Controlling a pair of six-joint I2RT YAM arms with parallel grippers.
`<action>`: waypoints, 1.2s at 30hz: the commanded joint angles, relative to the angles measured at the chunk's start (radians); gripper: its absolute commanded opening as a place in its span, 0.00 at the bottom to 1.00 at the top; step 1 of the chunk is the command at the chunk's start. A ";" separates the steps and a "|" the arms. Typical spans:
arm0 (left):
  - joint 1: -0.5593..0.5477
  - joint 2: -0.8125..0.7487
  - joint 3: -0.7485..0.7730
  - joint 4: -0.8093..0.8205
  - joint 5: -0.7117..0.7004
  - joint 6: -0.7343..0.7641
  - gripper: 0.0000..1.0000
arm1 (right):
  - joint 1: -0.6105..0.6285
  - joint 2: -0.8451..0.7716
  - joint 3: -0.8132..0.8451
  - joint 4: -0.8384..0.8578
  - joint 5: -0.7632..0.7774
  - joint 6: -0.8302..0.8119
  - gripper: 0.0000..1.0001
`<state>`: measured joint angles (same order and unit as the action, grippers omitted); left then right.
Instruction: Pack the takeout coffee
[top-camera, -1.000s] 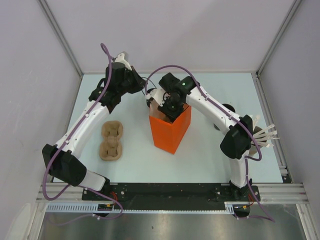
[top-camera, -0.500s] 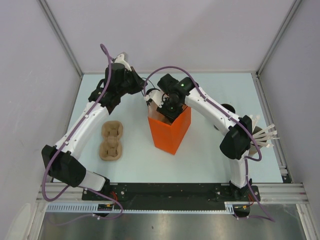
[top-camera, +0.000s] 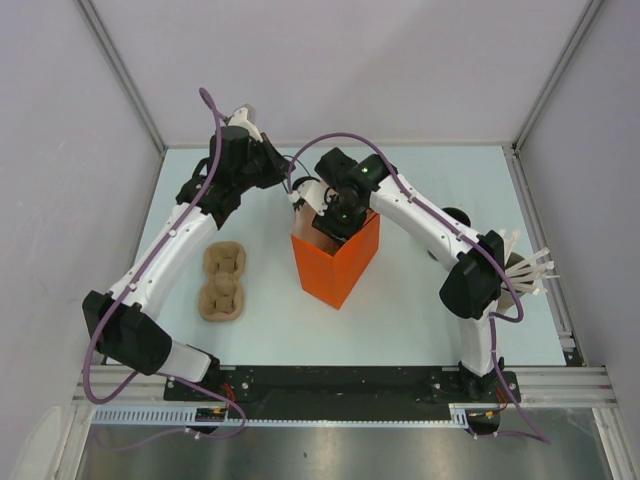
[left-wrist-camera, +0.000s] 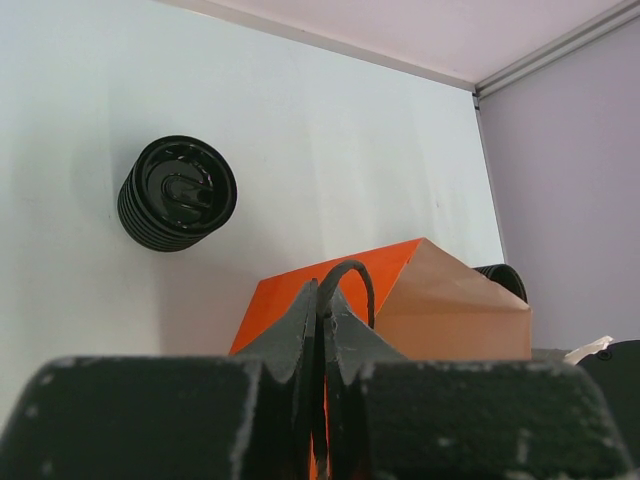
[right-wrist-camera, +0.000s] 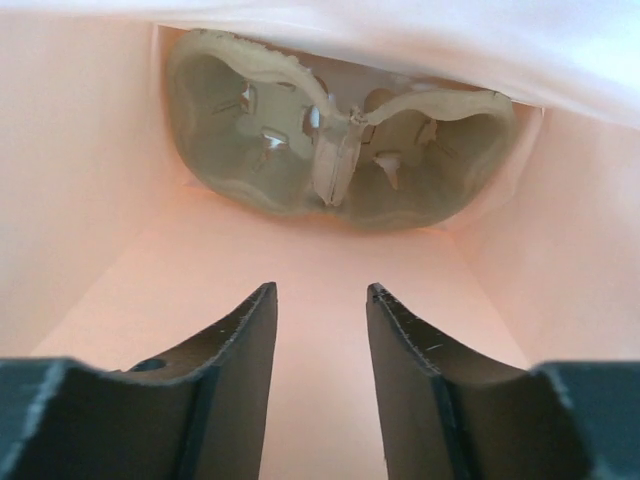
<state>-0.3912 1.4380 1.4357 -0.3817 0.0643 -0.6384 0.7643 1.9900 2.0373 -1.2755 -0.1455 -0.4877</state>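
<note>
Bag (top-camera: 335, 265) shifting slightly leftward | you are keeping left gripper (left-wrist-camera: 321, 305) clamped on its handle (left-wrist-camera: 356, 268) | right gripper (right-wrist-camera: 321, 298) hanging apart inside over tray (right-wrist-camera: 340, 170), empty | another cup (left-wrist-camera: 177, 193) tray sitting outside on worktop (left-wrist-camera: 330, 150)

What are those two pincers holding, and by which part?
The left pincer pinches the orange bag by its thin dark handle loop. The right pincer, open inside the bag, holds nothing.

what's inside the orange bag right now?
A pulp cup tray lies at the bottom, no cups in it; the open right hand is above it. Under the tray is hidden.
</note>
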 joint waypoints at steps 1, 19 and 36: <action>0.003 -0.047 0.000 0.037 0.017 -0.020 0.06 | 0.007 -0.005 0.024 -0.025 0.011 -0.009 0.48; 0.003 -0.050 -0.004 0.040 0.026 -0.023 0.06 | 0.006 -0.037 0.095 -0.028 -0.015 -0.026 0.83; 0.003 -0.051 -0.012 0.044 0.025 -0.026 0.06 | 0.004 -0.056 0.124 -0.038 -0.028 -0.040 1.00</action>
<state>-0.3912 1.4178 1.4338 -0.3752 0.0860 -0.6548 0.7639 1.9900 2.1155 -1.3045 -0.1516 -0.4992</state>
